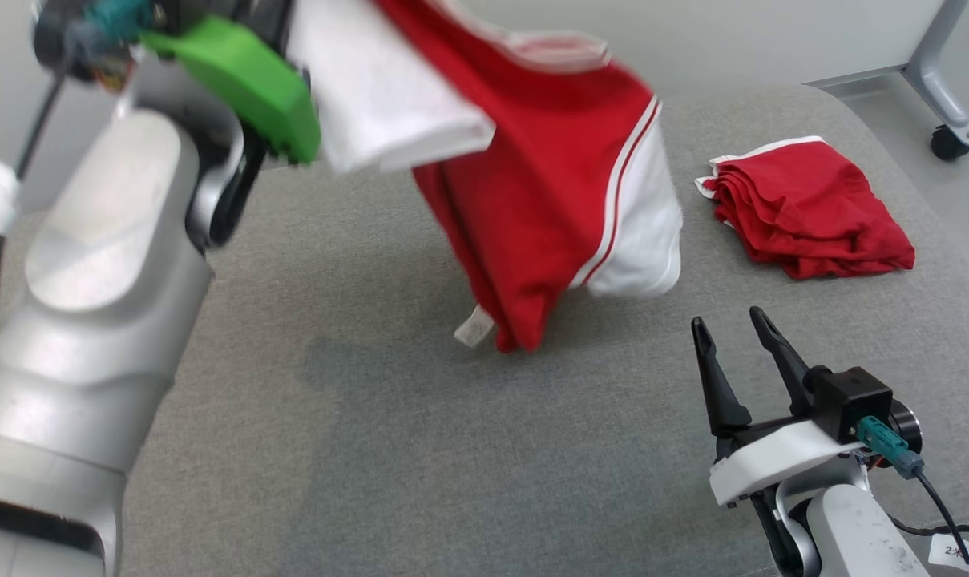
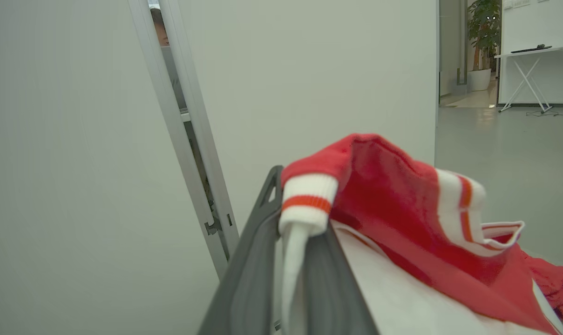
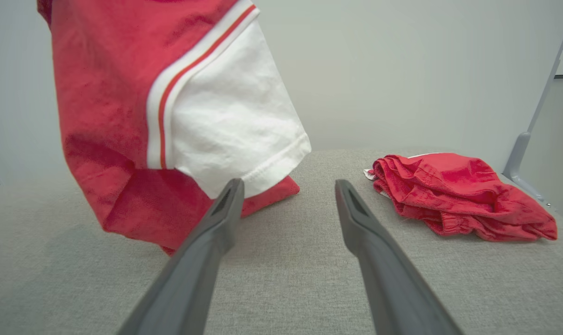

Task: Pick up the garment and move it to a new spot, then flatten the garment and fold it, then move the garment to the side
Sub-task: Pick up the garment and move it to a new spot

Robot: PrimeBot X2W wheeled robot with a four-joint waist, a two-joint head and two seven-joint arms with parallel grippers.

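Scene: A red-and-white garment [image 1: 548, 200] hangs above a grey padded table [image 1: 372, 449], held up by one arm of a two-armed robot.
Left gripper: The left gripper [image 2: 300, 209] is raised high on the robot's left. Its jaws are clamped together on a white ribbed edge of the garment with a red stripe.
Right gripper: The right gripper [image 1: 730, 324] sits lower on the robot's right, well above the table surface, with its jaws wide apart and nothing in them.
Garment: It drapes in a bunch from the pinch, its long axis running roughly top to bottom. The lower red end appears to touch the table, and a small white label [image 1: 474, 327] dangles beside it.
Key relation: The hanging cloth lies ahead of the open right jaws and to their left. Its white sleeve [image 3: 225, 121] is the nearest part, with the hem just beyond the fingertips in the right wrist view.
Nearer arm: The right arm is free and closest to the loose lower end.
Stage: This is likely the carry to a new spot, with flattening and folding not yet done.
Next move: It probably needs a second grip low on the cloth, or a lowering onto the table, to spread it.
Also pictured: A folded red piece [image 1: 813, 212] lies well apart at the table's right.
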